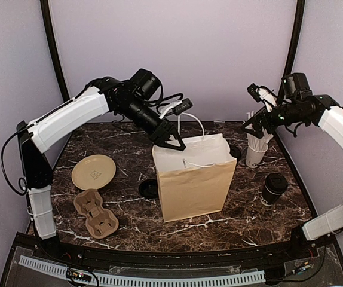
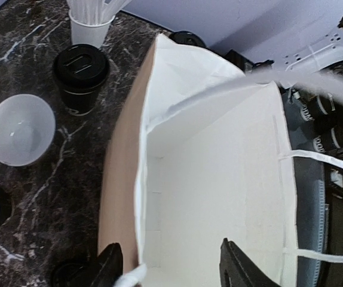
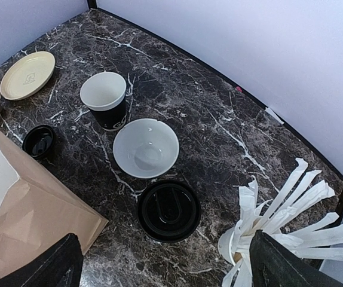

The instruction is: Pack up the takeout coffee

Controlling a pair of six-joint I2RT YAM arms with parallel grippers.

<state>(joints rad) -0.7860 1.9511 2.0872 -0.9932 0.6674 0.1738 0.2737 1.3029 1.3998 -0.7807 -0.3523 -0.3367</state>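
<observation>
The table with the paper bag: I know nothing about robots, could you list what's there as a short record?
bag: brown paper, upright, open, no cup visible inside
left claw: open, straddling the bag's rim
right claw: open, empty, raised near the cup of straws
lidded coffee cup: right of the bag
second lidded cup: between bag and straws
unlidded cup: beside the white bowl
loose lid: left of the bag
plate, cup tray: far left

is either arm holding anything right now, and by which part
Nothing held: left gripper open at the paper bag's mouth, right gripper open and empty.
</observation>
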